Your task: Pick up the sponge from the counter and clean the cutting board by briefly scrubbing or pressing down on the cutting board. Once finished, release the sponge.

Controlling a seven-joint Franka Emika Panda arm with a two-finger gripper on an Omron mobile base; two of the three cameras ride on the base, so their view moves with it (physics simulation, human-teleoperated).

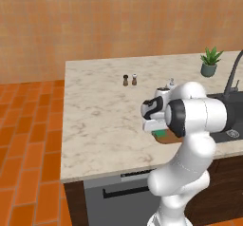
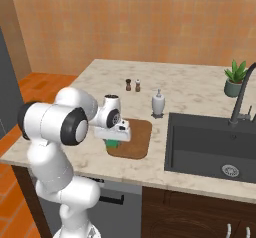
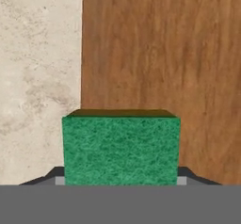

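Observation:
My gripper (image 2: pixel 114 141) is shut on the sponge (image 2: pixel 112 143), a small green block held between the fingers. In the hand view the sponge (image 3: pixel 121 150) shows its green face close up, with dark fingertips (image 3: pixel 51 174) at its sides. It hangs over the near left part of the brown wooden cutting board (image 2: pixel 136 136), close to the board's left edge. Whether it touches the wood I cannot tell. The cutting board (image 3: pixel 164 53) lies on the marble counter (image 3: pixel 37 53). In the left base view the sponge (image 1: pixel 161 134) peeks out under the hand, with a sliver of board (image 1: pixel 167 141) below it.
A dark sink (image 2: pixel 210 142) with a black faucet (image 2: pixel 240 97) lies right of the board. A white soap dispenser (image 2: pixel 158 103) stands behind the board. Two small shakers (image 2: pixel 132 85) and a potted plant (image 2: pixel 234 79) stand farther back. The counter edge runs just in front of the board.

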